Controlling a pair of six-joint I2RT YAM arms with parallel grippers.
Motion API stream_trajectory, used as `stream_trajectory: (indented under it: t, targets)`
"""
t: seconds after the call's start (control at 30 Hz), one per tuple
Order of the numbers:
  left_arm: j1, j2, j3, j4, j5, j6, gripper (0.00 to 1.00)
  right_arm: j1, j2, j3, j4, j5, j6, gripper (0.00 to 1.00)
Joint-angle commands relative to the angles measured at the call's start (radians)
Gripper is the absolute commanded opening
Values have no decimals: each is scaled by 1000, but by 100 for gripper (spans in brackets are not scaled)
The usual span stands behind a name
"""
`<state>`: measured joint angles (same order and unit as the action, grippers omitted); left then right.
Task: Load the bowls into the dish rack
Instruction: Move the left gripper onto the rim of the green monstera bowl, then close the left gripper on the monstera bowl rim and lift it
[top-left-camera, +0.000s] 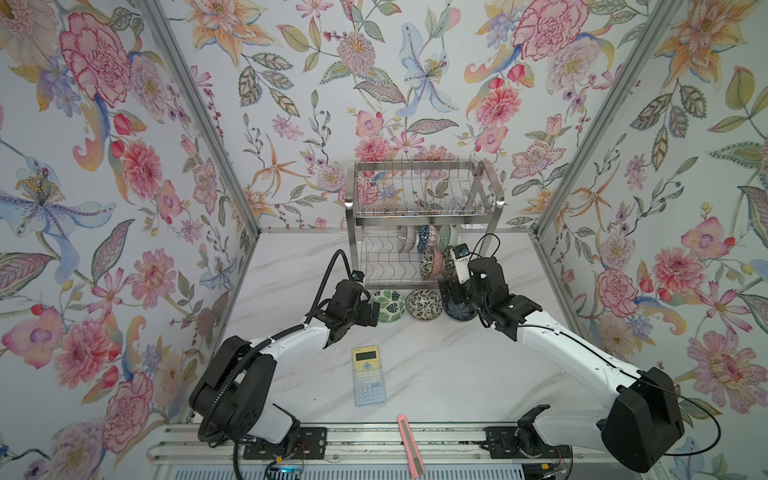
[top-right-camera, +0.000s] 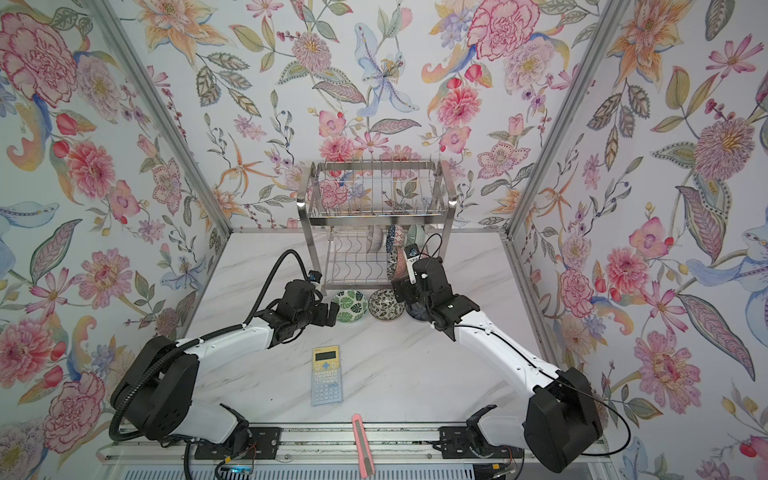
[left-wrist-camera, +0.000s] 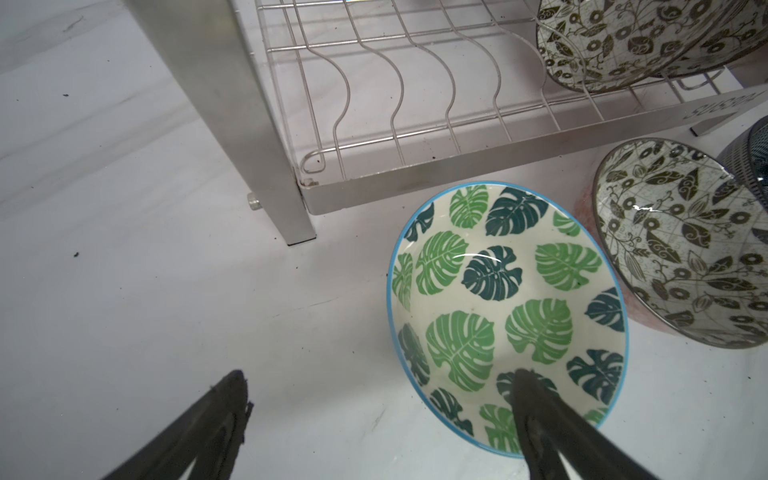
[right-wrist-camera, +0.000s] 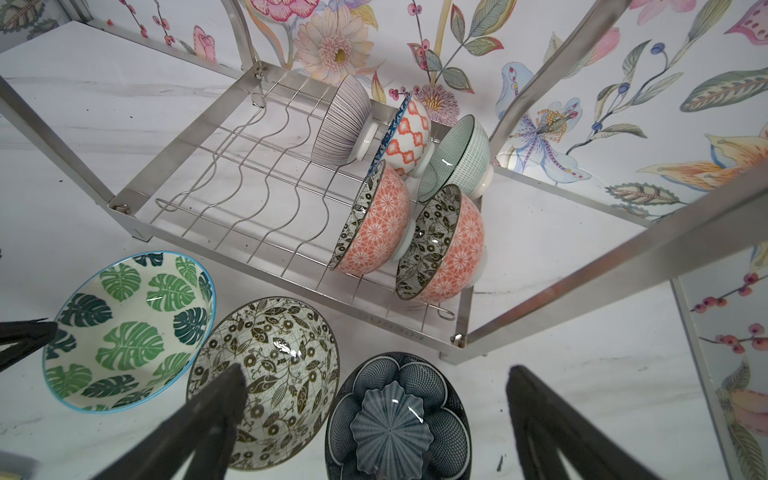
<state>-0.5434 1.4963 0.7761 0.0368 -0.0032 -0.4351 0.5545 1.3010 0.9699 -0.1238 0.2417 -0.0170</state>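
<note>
Wide open and empty, the left gripper (left-wrist-camera: 378, 374) straddles the near rim of the green-leaf ceramic bowl (left-wrist-camera: 507, 291), on the white marbled table (left-wrist-camera: 124, 291) just before the steel wire dish rack (right-wrist-camera: 257, 262); the right gripper (right-wrist-camera: 376, 369), equally open and empty, hovers over the dark blue patterned bowl (right-wrist-camera: 395, 419).

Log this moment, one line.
left gripper open at green leaf bowl; right gripper open over dark blue bowl; steel rack: five bowls

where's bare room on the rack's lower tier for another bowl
On the dish rack, the lower tier's left wavy wires are bare, from its left edge to the striped bowl and orange bowl. Five bowls crowd its right end; three more line the table in front.
</note>
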Motion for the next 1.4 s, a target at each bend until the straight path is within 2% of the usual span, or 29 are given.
stream_trajectory:
  t: [0.0, 0.3, 0.63, 1.13, 1.37]
  targets:
    - [10, 22, -15, 25, 22, -17, 99, -7, -11, 9, -19, -13, 17, 99]
    - [13, 58, 1, 37, 47, -17, 99, -10, -9, 10, -17, -18, 16, 99]
    - [17, 154, 37, 48, 71, -10, 93, -14, -6, 9, -17, -21, 17, 99]
    - [21, 236, 102, 86, 87, -26, 73, -18, 3, 7, -16, -22, 17, 99]
    - [19, 264, 129, 88, 97, -30, 57, -21, 1, 4, -16, -21, 17, 99]
